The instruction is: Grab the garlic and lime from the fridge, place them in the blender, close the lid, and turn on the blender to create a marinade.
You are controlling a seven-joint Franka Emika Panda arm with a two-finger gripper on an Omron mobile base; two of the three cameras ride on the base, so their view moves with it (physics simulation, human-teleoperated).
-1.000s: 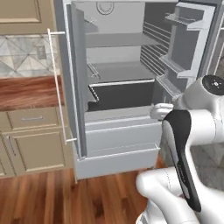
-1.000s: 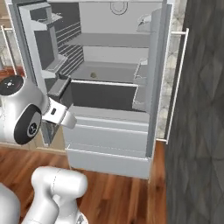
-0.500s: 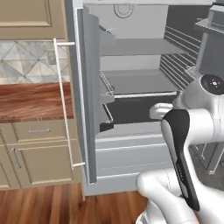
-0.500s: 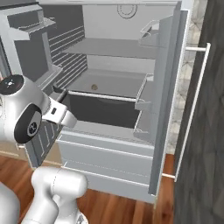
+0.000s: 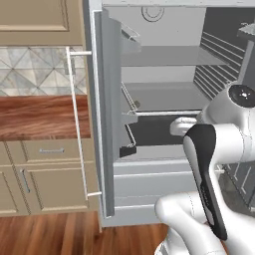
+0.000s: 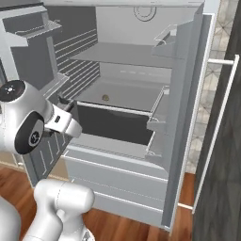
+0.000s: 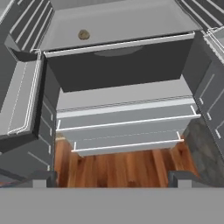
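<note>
Hanging wide-open (nothing held), tool [image 7: 112, 177] before fridge [image 6: 188, 117], garlic [image 7: 84, 34] near shelf edge.

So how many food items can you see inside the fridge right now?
1: a small brownish lump on the middle shelf, toward its front, also seen from the right base view. Anything in the dark drawer below would be hidden.

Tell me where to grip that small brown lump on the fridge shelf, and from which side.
Grip the small brown lump across its rounded middle, coming in from the open front and slightly above. It sits alone toward one end of the flat shelf, nothing crowding it.
</note>
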